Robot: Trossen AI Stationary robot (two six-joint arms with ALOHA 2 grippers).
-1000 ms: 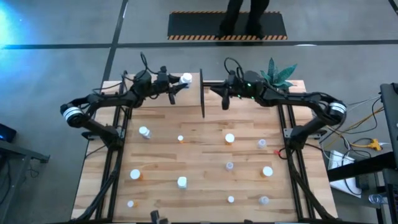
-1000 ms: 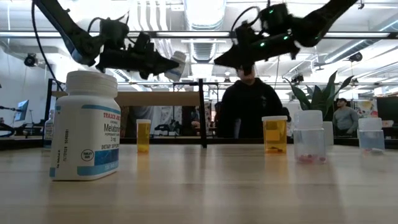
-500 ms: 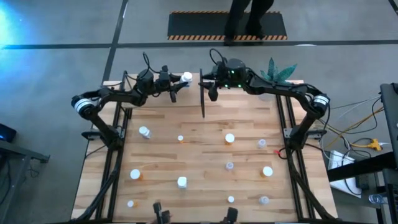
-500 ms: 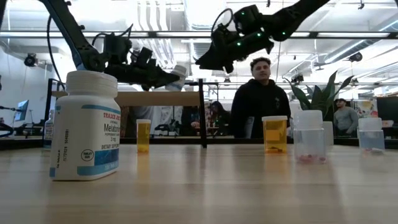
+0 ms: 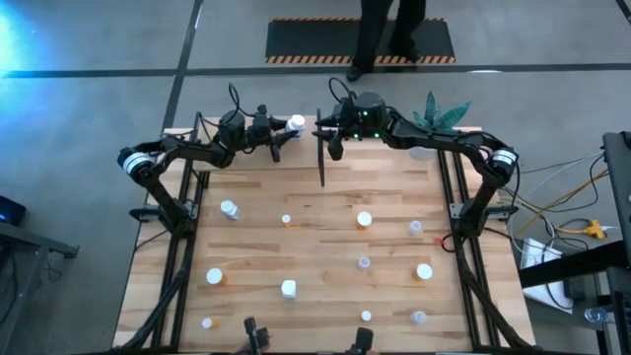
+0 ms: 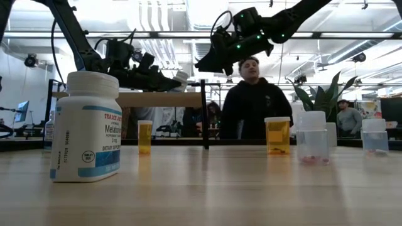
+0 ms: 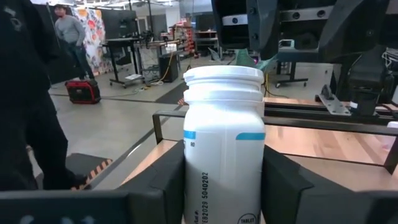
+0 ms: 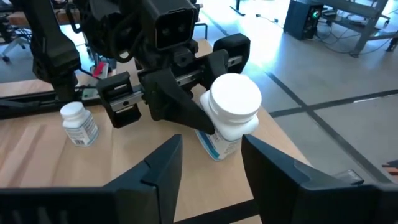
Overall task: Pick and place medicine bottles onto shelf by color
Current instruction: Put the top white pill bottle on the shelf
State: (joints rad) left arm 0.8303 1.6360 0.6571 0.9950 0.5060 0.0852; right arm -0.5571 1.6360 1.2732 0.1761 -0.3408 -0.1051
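While left end effector (image 5: 284, 129) grips white bottle (image 5: 296, 123) above shelf (image 5: 251, 148), right end effector (image 5: 333, 146) gapes

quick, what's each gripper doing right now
Left gripper: shut on a white medicine bottle above the shelf.
Right gripper: open, empty, facing that bottle.

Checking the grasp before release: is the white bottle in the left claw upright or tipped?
Upright. The left claw clamps the white bottle by its sides, cap on top, at the shelf.
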